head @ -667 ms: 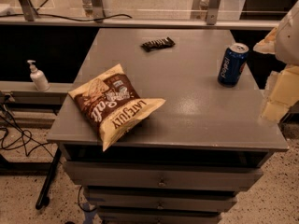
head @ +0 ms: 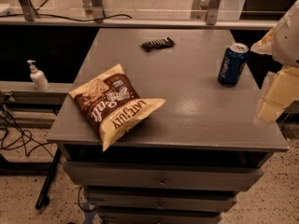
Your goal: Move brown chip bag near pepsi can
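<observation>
In the single camera view, we see the brown chip bag (head: 112, 104) lying flat on the front-left part of the desk (head: 196, 111), one corner poking out over the front edge. The pepsi can (head: 232, 64) stands upright at the right side, well apart from the bag, with bare desk between them. A small dark candy bar (head: 158, 44) lies near the back edge, and a pump bottle (head: 38, 76) stands on a lower ledge to the left.

Our pincer (head: 271, 104) hangs at the right edge of the desk, just to the right of the can and far from the bag. It is open, and it holds nothing that we can see.

We judge the bag to be light, puffed with air, crinkly and slick, with brittle chips inside. A hard squeeze across the belly could crush them or let the film slip. We would rather pinch a flat sealed edge or the raised middle crease, lift gently, and set it down short of the can, which would tip easily if knocked.
</observation>
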Robot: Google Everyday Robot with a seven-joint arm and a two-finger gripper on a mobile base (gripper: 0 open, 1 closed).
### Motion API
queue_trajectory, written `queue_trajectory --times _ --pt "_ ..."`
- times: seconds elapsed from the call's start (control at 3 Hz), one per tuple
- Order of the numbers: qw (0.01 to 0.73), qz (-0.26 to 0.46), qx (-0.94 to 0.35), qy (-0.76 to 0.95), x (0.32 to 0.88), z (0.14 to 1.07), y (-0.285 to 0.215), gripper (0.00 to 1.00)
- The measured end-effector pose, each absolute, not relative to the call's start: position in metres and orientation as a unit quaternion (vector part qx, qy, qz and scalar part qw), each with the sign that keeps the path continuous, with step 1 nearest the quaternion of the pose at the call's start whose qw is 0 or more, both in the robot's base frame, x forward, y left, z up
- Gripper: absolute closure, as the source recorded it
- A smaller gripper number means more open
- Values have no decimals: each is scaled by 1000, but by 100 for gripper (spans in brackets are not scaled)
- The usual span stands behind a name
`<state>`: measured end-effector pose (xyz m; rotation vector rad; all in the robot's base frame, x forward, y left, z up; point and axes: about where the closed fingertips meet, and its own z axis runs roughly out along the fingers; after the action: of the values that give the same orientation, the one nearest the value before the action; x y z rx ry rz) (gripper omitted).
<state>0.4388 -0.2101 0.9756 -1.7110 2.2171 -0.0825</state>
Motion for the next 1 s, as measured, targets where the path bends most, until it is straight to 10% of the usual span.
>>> queue_trajectory --times 1.0 --pt "306 86 -572 756 443 928 -129 0"
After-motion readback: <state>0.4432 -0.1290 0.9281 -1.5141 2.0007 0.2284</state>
